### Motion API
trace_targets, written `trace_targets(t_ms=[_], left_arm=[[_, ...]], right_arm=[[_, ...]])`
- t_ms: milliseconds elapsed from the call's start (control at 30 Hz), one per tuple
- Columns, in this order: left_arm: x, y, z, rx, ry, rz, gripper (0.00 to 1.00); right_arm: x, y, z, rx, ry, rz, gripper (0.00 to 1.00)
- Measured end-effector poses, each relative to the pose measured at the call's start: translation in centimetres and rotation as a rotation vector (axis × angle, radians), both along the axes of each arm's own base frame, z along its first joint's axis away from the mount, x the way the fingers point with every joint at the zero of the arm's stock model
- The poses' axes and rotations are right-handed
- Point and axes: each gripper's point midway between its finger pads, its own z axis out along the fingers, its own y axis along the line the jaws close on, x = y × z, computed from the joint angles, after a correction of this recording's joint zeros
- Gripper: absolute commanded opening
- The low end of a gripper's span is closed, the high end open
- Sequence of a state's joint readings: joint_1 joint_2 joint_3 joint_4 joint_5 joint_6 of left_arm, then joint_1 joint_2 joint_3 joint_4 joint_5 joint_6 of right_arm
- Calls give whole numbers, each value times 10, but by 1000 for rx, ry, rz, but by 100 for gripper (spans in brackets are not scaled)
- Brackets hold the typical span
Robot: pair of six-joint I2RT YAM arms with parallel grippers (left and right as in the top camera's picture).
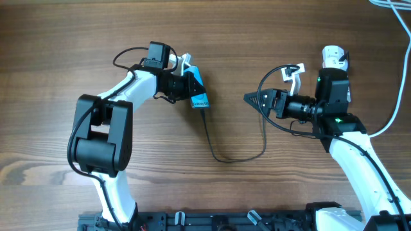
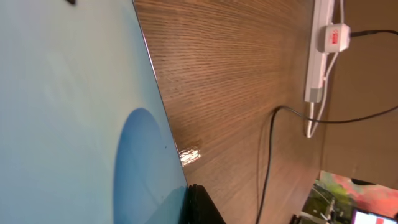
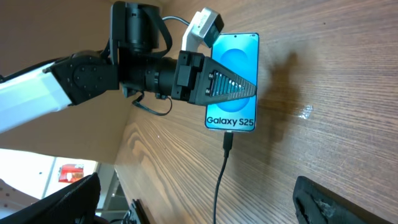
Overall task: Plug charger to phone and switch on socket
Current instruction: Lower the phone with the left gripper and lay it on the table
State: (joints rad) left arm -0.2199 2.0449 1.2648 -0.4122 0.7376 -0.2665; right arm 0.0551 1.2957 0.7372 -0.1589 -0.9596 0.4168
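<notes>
My left gripper (image 1: 191, 85) is shut on the phone (image 1: 200, 94) and holds it up on edge. The phone's turquoise screen fills the left part of the left wrist view (image 2: 74, 93). In the right wrist view the phone (image 3: 239, 56) shows a white band with text at its lower end. The charger plug tip (image 3: 228, 142) sits in the phone's lower end. The black charger cable (image 1: 221, 157) loops down and back up toward the socket (image 2: 320, 56), a white strip with a plug and a red mark. My right gripper (image 1: 250, 98) is open and empty, facing the phone from the right.
A thick white lead (image 1: 399, 70) curves along the table's right edge. My right arm hides most of the socket (image 1: 334, 56) in the overhead view. Bare wooden table lies between the two grippers, crossed by the cable loop.
</notes>
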Motion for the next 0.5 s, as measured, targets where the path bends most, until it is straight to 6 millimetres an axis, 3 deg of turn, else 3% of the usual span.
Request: trace_targets(t_ms=[333,500], left_arm=[[1,2,-5,19,3,6,4],[-5,4,-24,31,54,6,4]], right_arm=[[-1,0,-1,0,6,0,100],[-1,0,-1,0,8,0,100]])
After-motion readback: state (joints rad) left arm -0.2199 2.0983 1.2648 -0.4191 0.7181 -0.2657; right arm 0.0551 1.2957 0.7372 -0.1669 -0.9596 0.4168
